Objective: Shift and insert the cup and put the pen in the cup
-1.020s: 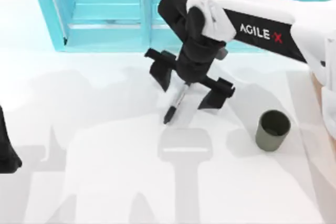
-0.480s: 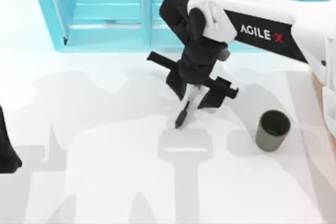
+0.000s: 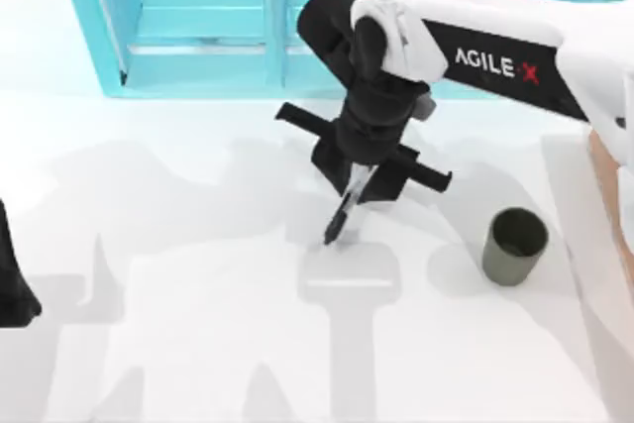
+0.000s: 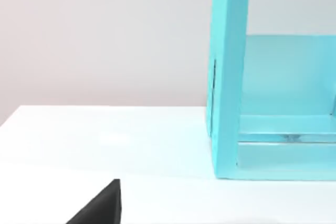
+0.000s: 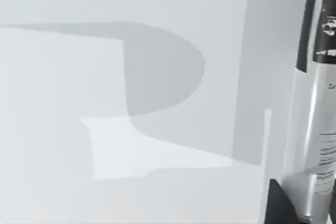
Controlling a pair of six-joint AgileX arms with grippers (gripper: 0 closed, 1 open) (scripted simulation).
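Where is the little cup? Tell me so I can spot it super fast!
Find the big turquoise shelf at the back of the white table, then look toward the table's right side. The cup stands upright there, apart from the right gripper holding the pen. It is short, round, olive-grey and dark inside.

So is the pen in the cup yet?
Out. The pen hangs from the right gripper, while the cup stands apart, its inside bare.

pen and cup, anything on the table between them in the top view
Nothing: bare white table between the pen, held in the right gripper, and the cup.
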